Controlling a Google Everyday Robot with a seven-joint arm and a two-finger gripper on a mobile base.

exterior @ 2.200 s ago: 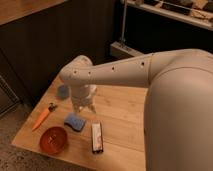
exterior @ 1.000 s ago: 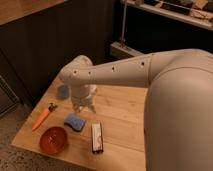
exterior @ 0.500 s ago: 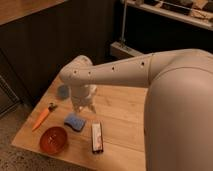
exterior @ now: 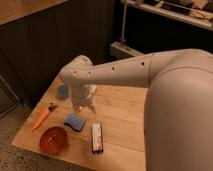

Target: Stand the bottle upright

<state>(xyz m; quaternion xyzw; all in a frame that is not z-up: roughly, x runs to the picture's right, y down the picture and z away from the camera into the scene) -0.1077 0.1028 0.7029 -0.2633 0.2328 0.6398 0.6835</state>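
Note:
My white arm reaches from the right across the wooden table. The gripper points down over the table's left middle, just behind the blue sponge. I cannot pick out the white bottle; it is either hidden by the gripper and wrist or lost against their white shape. Nothing separate from the gripper shows beneath it.
An orange carrot lies near the left edge. A red bowl sits at the front left. A flat black-and-white bar lies at the front middle. A blue round object sits behind the arm. Dark cabinets stand behind the table.

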